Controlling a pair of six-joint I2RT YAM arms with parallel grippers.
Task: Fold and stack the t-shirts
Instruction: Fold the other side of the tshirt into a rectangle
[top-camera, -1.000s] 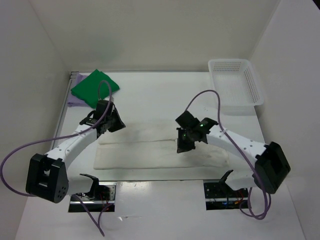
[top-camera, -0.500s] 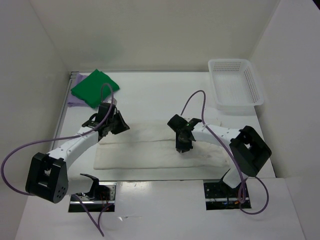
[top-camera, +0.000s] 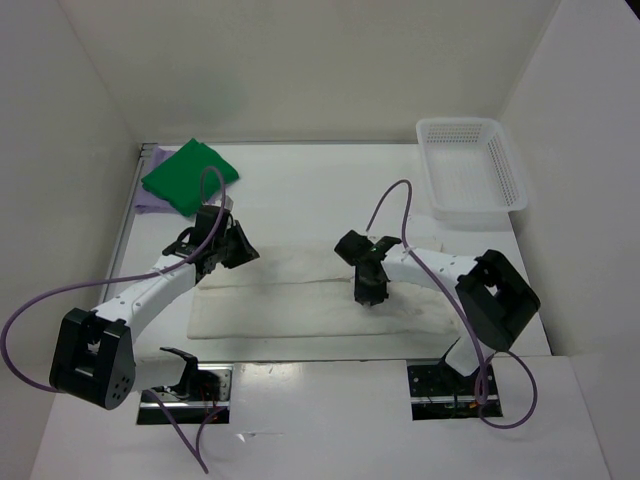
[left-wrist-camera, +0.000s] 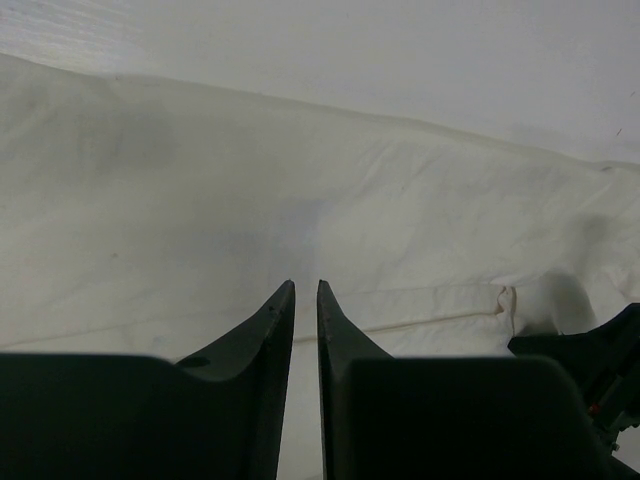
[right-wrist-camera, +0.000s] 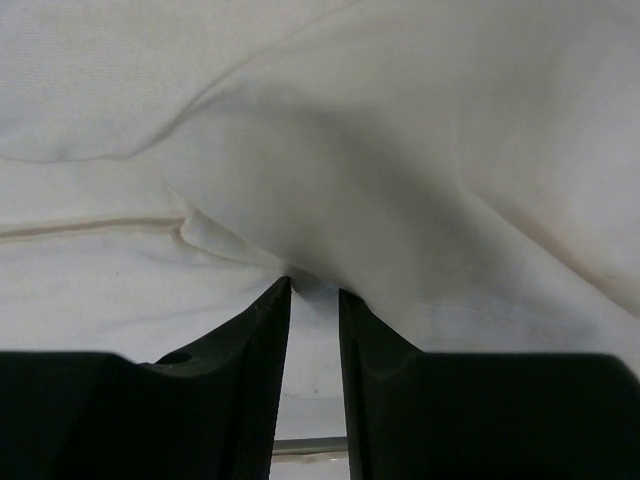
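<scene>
Lying across the near middle of the table (top-camera: 330, 185), the cream-white t-shirt (top-camera: 300, 300) is forming a long flat band, its sides already turned in, so the step in hand looks to be the crosswise fold that makes a stackable packet. The left gripper (top-camera: 238, 254) is hovering over the band's far left end with its fingers parted by only a thin slit and no cloth showing between them. The right gripper (top-camera: 366, 294) is pointing down at the band right of its middle, fingers parted a little wider and released, a raised ridge of cloth (right-wrist-camera: 300, 150) touching their tips but nothing sitting in the gap.

The bright green t-shirt (top-camera: 190, 175) is resting folded on the pale lavender t-shirt (top-camera: 146, 206) at the far left corner, well apart from the work. The white mesh basket (top-camera: 515, 185) is sitting at the far right.

To fold well, each gripper should be pinching both layers at one end's corners, not just the top ply, since the hemmed seam (left-wrist-camera: 420, 322) suggests stacked layers that could be slipping apart. Lifting low and carrying the end evenly would be keeping edges aligned. That ridge under the right fingers wants flattening first, or it is likely ending up as a crease inside the packet.
</scene>
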